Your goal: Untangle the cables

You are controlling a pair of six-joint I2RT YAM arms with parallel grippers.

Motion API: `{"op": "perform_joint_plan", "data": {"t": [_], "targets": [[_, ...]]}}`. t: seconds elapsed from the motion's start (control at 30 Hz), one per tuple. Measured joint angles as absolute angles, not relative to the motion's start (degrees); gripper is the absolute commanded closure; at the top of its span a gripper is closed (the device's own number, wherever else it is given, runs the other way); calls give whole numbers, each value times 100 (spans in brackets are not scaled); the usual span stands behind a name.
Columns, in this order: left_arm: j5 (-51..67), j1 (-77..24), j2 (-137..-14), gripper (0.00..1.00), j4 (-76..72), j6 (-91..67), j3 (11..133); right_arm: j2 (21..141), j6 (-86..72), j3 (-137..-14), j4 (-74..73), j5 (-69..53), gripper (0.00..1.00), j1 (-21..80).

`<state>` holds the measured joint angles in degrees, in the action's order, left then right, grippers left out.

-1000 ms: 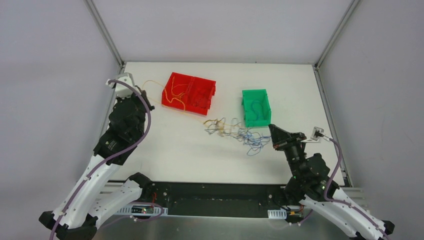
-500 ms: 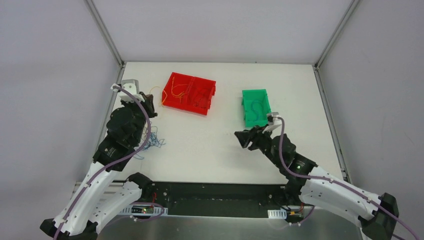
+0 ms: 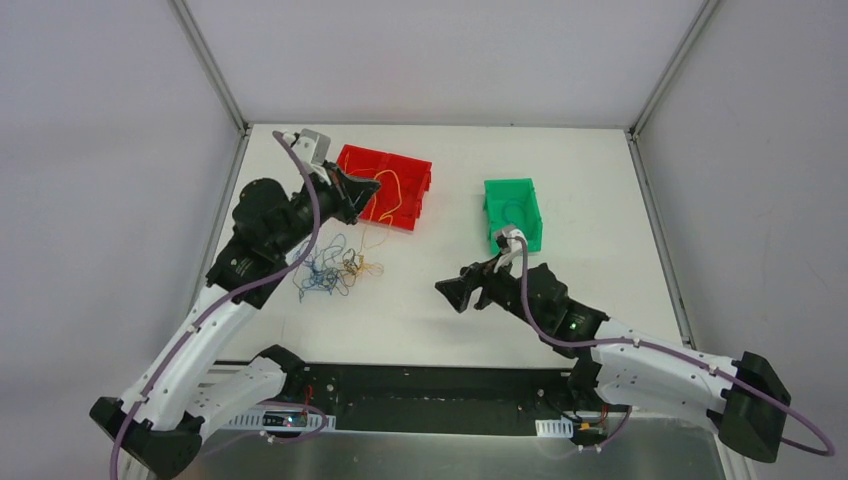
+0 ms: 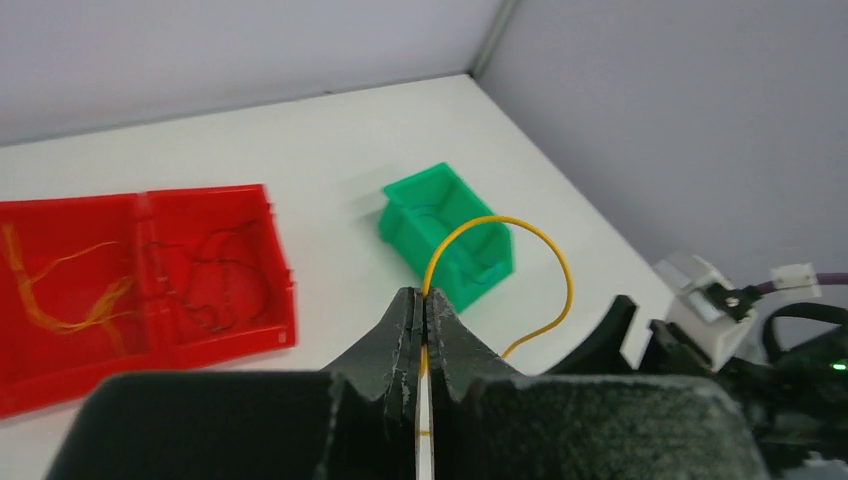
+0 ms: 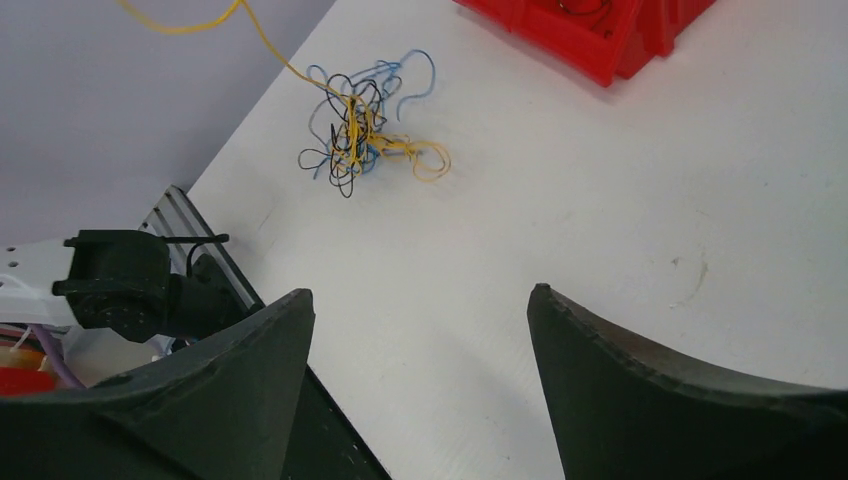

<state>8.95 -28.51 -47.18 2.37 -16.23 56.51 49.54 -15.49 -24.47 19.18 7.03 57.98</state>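
White table [image 3: 600, 180], grey panels closing it in on three sides, and the layout has shifted within the last second. The cables [image 3: 330, 270], a small knot of blue, dark and yellow-orange strands, lay right of centre beside the green bin [image 3: 512, 184] a second ago; now they sit at about 9 o'clock on the table, just in front of the red bin [image 3: 385, 153], which stands at 11 o'clock. The left gripper [image 3: 372, 185] has swung up over the red bin's near corner. Its jaws are pressed tight on a yellow wire [image 4: 520, 235], which arcs out of the tips and trails down into the knot. The right gripper [image 3: 450, 293] was closed beside the tangle a second ago. It has since spread wide with nothing between its jaws and come in towards the table's middle, its wrist camera looking at the knot at its 11 o'clock. Orange and dark strands already lie in the red bin's compartments. My reading is that one yellow strand is being drawn free while the bundle is unanchored, so the whole knot may lift with it unless the free claw pins it.
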Motion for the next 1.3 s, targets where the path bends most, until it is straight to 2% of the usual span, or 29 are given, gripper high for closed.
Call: {"op": "perform_joint_plan", "data": {"t": [0.2, 0.63, 0.7, 0.83, 0.87, 0.93, 0.97, 1.07, 1.17, 1.2, 1.27, 1.3], "targets": [[1907, -3236, -5572, 100, -84, -2512, 6254, 4571, -1295, -2386, 2355, 362, 18, 5800], [2604, -4534, -6410, 100, -440, -3463, 6901, 4276, -972, -2182, 2637, -47, 24, 5830], [2722, -4633, -6565, 100, -464, -3531, 6943, 4163, -963, -2143, 2635, 40, 34, 5835], [2921, -4694, -6991, 100, -510, -3684, 7011, 3988, -904, -2097, 2644, 128, 93, 5835], [2941, -4692, -7094, 100, -510, -3695, 7017, 3983, -902, -2097, 2646, 130, 100, 5835], [2902, -4692, -7249, 100, -467, -3693, 7039, 3999, -904, -2097, 2633, 126, 100, 5835], [2794, -4692, -7295, 92, -395, -3686, 7050, 4023, -934, -2097, 2630, 128, 100, 5835], [2121, -4694, -7290, 49, -169, -3588, 7052, 4066, -998, -2097, 2613, 145, 100, 5835], [1306, -4689, -7271, 19, 25, -3374, 7026, 4016, -1111, -2093, 2609, 296, 100, 5839], [1090, -4685, -7271, 10, 49, -3286, 6960, 3959, -1157, -2086, 2593, 381, 100, 5839], [733, -4674, -7273, 2, 64, -3135, 6720, 3769, -1247, -2075, 2543, 585, 100, 5837], [663, -4676, -7273, 1, 30, -3092, 6554, 3647, -1291, -2075, 2504, 716, 100, 5837]]}}
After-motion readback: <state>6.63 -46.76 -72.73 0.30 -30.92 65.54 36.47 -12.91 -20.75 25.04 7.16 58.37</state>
